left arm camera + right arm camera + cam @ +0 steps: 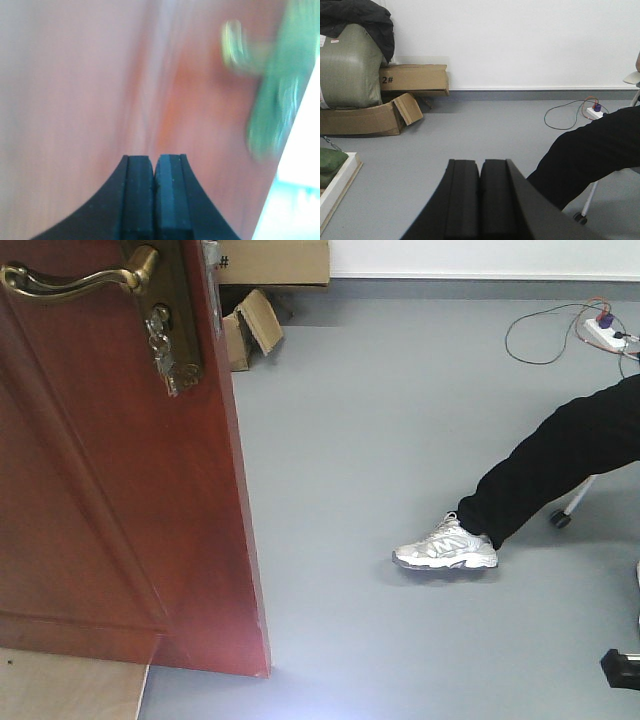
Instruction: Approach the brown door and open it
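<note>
The brown door fills the left of the front view, swung open with its free edge toward the room. Its brass lever handle sits at the top left on a dark keyhole plate with keys hanging from it. In the left wrist view the door is very close and blurred, with the handle and plate at the upper right. My left gripper is shut and empty, close to the door face, below and left of the handle. My right gripper is shut and empty, facing the room.
A seated person's black-trousered leg and white sneaker stretch across the grey floor at right. Cardboard boxes and a green sack stand by the far white wall. A power strip with cables lies far right.
</note>
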Tool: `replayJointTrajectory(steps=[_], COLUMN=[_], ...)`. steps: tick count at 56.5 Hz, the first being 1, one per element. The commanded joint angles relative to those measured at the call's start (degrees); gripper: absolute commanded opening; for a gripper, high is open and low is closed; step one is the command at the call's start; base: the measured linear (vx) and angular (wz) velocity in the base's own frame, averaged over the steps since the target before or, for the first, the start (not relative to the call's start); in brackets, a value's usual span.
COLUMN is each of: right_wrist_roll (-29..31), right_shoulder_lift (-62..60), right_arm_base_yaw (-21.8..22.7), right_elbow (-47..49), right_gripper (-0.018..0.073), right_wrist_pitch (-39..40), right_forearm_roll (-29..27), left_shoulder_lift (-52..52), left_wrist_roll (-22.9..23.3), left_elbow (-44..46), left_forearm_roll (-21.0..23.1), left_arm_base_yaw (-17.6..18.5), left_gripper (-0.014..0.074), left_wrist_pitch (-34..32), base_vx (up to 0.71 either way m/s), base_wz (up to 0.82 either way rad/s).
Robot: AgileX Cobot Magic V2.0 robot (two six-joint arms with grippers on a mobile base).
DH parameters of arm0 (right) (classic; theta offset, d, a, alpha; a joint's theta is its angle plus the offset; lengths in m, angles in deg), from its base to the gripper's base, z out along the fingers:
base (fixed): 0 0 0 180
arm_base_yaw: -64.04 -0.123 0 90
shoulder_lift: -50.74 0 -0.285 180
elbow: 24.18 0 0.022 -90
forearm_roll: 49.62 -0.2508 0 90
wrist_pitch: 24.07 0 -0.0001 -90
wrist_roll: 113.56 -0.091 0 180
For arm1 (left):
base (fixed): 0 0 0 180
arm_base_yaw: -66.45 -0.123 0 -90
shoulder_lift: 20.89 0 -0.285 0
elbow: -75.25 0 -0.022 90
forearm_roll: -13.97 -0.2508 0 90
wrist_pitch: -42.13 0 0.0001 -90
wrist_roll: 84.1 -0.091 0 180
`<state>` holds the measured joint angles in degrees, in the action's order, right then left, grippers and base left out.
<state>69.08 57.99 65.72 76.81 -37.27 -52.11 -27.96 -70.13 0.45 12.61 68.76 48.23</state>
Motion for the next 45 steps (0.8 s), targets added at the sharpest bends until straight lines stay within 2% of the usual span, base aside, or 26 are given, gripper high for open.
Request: replayJointTrajectory(steps=[1,7,20,45], right_wrist_roll=[0.31,0.31,0.31,0.31], right_shoulder_lift=[-0.75,-0.75,-0.75,-0.75], right_arm_base_yaw=[0.07,0.07,0.07,0.07], right_elbow=[-0.3,-0.3,-0.3,-0.3], right_gripper=[0.0,0.0,0.0,0.0], right_wrist_pitch=[4.48,4.48,4.48,4.48], right_forearm_roll=[0.15,0.15,0.15,0.15], left_shoulder_lift=[-0.51,-0.51,-0.33,0.82], left_wrist_roll=[0.61,0.61,-0.24,-0.24], left_elbow=[-0.68,-3.02,-3.03,-3.08], left_forearm_roll=[-2.65,-3.57,-5.06,-5.11], left_arm_base_yaw=[0.39,0.27,0.27,0.35], left_gripper=[-0.0006,-0.0006,-0.0006,-0.0006], left_wrist_pitch=[-6.11,-7.57,-4.25,-4.75], base_vx=[0.0,0.0,0.0,0.0], base_wz=[0.0,0.0,0.0,0.0])
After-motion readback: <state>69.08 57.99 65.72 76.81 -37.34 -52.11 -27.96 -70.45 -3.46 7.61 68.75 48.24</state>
